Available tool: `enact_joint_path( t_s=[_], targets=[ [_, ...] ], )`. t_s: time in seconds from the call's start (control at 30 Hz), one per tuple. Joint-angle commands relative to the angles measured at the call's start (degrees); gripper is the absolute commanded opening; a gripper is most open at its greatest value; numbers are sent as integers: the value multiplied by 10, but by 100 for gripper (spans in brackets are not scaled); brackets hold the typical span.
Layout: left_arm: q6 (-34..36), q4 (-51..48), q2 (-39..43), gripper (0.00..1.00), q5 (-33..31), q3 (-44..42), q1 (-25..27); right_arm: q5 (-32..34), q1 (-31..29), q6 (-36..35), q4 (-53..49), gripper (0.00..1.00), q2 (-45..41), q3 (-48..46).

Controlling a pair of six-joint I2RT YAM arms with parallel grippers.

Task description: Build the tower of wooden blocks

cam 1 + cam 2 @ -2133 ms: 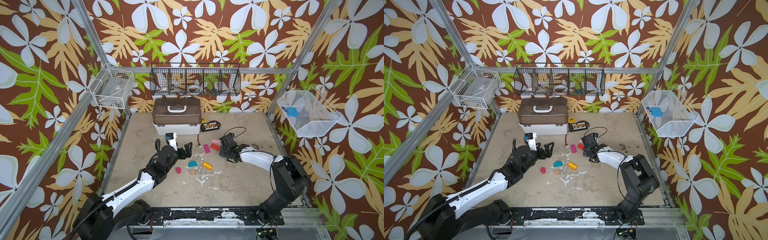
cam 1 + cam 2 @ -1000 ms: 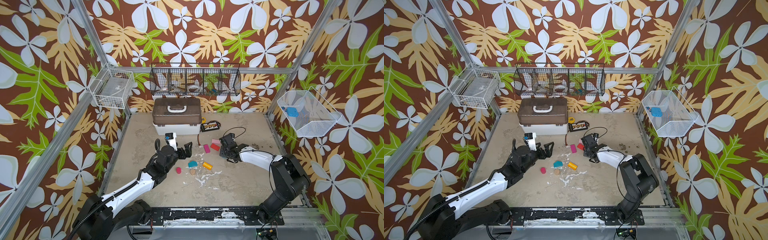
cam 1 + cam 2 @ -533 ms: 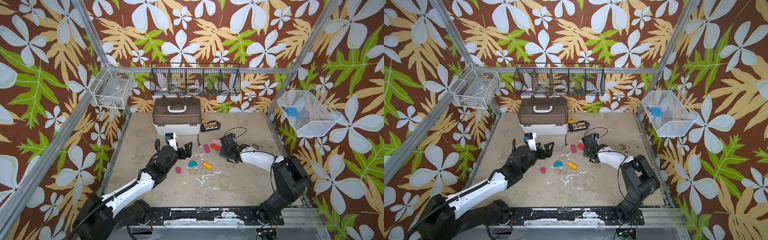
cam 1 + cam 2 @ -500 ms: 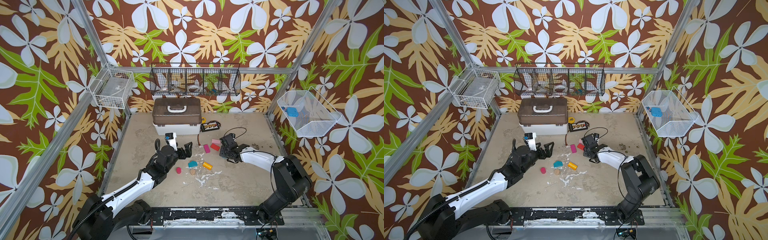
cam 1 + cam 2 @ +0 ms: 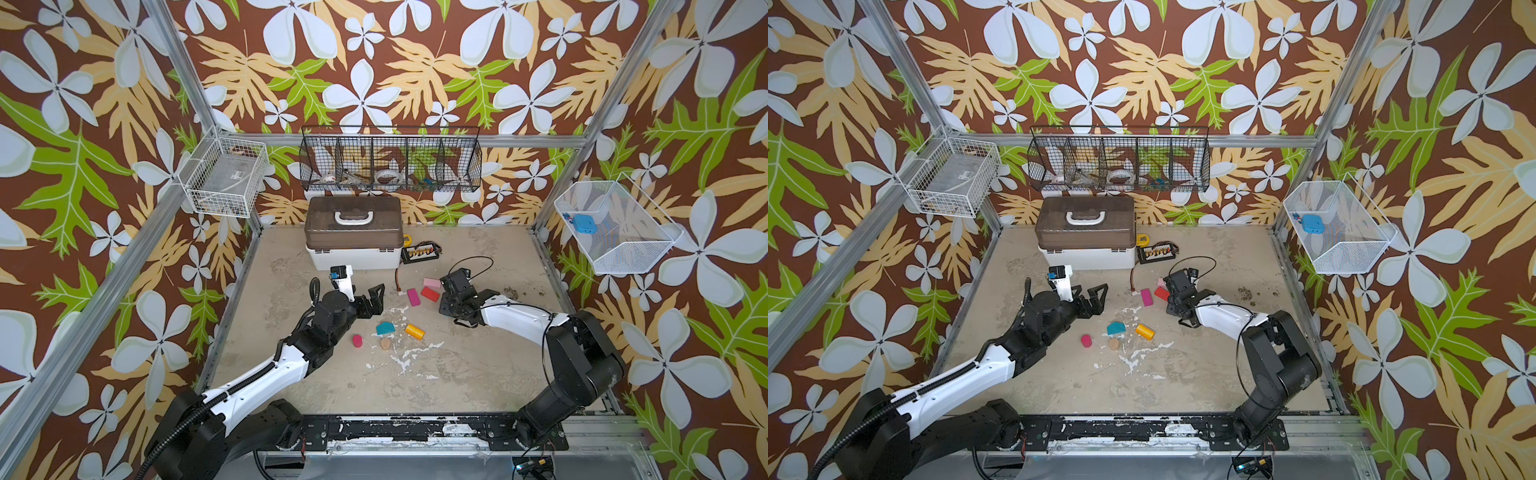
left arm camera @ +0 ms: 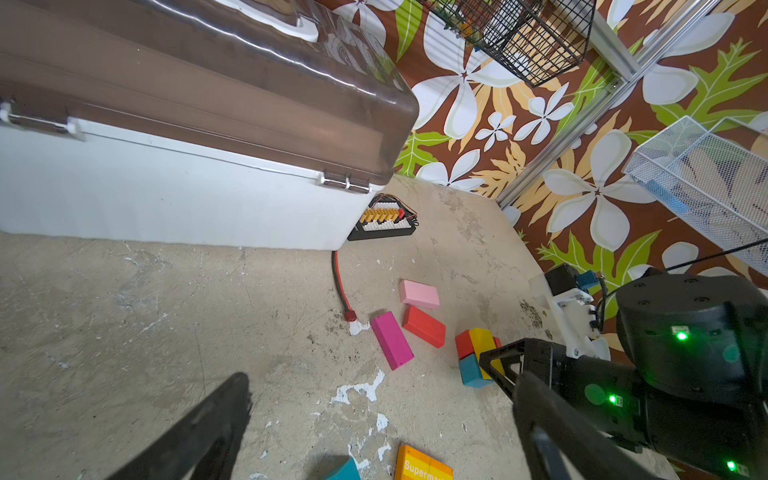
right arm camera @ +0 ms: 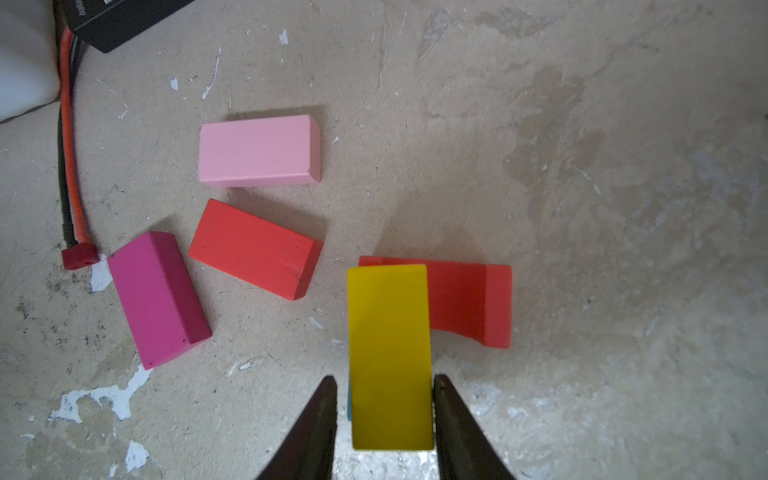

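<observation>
- tower (image 6: 482, 345): a low stack right of the table's (image 5: 457, 374) middle, directly under the right arm's wrist; that arm covers it in both top views
- yellow bar (image 7: 388, 357) lies flat on top; blue cube (image 6: 469, 370) sits under it, showing only a thin sliver in the right wrist view; red arch (image 7: 469, 299) lies flat beside the cube, one end under the yellow bar
- right gripper (image 7: 384, 378): fingers (image 7: 449, 415) stand along the yellow bar's two long sides, close against it; one looks in contact, a narrow gap shows at the other; cannot tell whether they clamp it
- three loose bars lie just beside the tower, toward the toolbox (image 5: 353, 237): red bar (image 7: 253, 249), pink bar (image 7: 257, 151), magenta bar (image 7: 158, 297); all are flat on the table, near one another but apart
- nearer the front, around the table's middle: teal roof piece (image 5: 385, 328), orange cylinder (image 5: 414, 331) on its side, crimson cylinder (image 5: 357, 340), tan cylinder (image 5: 385, 343); all scattered, none stacked
- left gripper (image 5: 371, 300): fingers spread wide with nothing between them; held high over bare table, left of the loose blocks, well apart from the tower
- toolbox stands at the back with its lid down; black-and-orange board (image 5: 420, 252) lies just beside it; red wire (image 7: 68, 166) runs forward from there, its plug ending just beside the magenta bar
</observation>
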State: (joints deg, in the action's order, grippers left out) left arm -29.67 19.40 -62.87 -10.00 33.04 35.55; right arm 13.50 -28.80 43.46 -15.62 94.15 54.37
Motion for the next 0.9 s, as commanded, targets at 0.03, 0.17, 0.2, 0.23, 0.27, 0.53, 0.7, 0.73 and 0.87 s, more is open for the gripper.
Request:
enact_joint_path(
  t_s=[0.03, 0.17, 0.2, 0.23, 0.27, 0.53, 0.7, 0.73, 0.87],
  targets=[
    [1, 12, 2, 100, 1, 5, -1, 1, 0, 7, 2, 40, -4, 0],
    [1, 12, 2, 100, 2, 5, -1, 2, -1, 9, 1, 39, -5, -1],
    [1, 12, 2, 100, 2, 5, -1, 2, -1, 11, 1, 39, -5, -1],
    [1, 12, 2, 100, 2, 5, -1, 2, -1, 11, 2, 39, -6, -2],
    [1, 12, 2, 100, 2, 4, -2, 0, 0, 12, 2, 39, -6, -2],
    [1, 12, 1, 100, 3, 4, -1, -6, 0, 13, 5, 39, -9, -4],
    [1, 12, 1, 100, 3, 4, -1, -10, -1, 15, 6, 39, -10, -5],
    [1, 12, 1, 100, 3, 4, -1, -10, -1, 15, 6, 39, -11, -5],
    [1, 12, 1, 100, 4, 4, -1, -10, -1, 16, 5, 39, -13, -6]
  ],
)
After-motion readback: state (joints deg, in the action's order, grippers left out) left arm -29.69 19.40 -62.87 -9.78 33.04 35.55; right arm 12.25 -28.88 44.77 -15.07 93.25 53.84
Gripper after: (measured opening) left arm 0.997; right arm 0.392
